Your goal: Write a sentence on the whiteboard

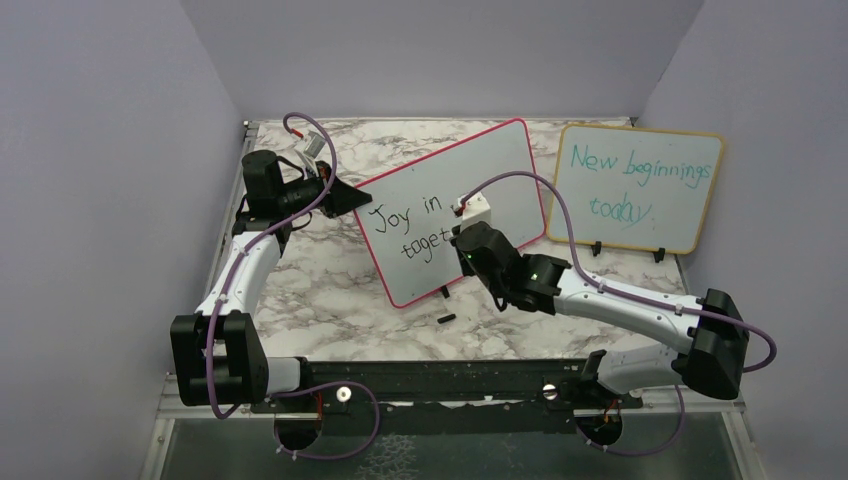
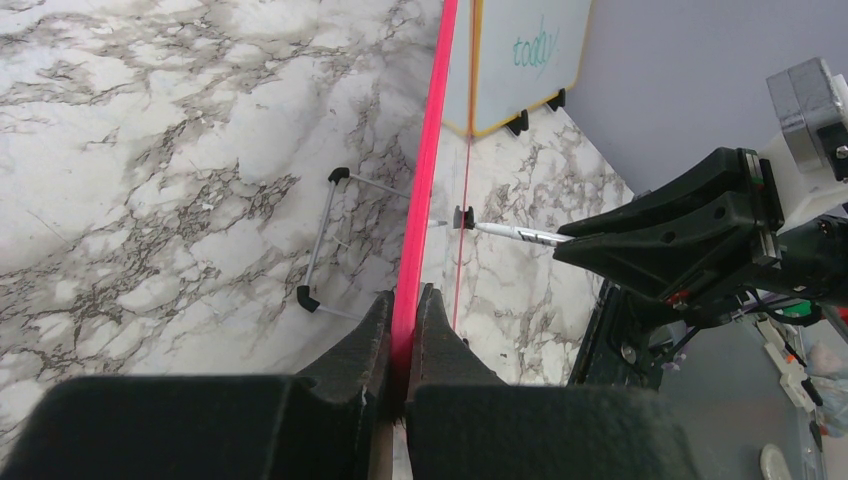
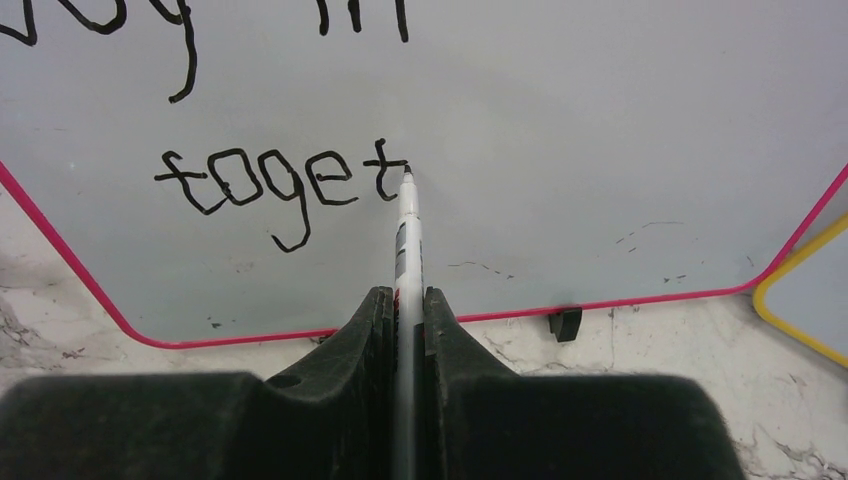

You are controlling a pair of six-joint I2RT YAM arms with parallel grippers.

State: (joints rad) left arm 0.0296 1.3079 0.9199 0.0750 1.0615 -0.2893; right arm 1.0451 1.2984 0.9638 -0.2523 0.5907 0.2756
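Whiteboard (image 1: 500, 165) propped upright on the counter (image 1: 320, 290), left hand (image 2: 405, 300) clamped on its pink edge, right hand (image 3: 405, 295) gripping a marker (image 3: 407, 225), tip touching the board just after "toget" of the sentence (image 3: 280, 190), wire stand (image 2: 325, 240) behind the board visible only from the left wrist

Marker (image 3: 405, 240) on whiteboard (image 3: 600, 150), beside sentence (image 3: 300, 190)

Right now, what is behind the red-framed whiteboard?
The left wrist view shows a wire stand with black tips on the marble table behind the whiteboard. From above, the whiteboard covers it.
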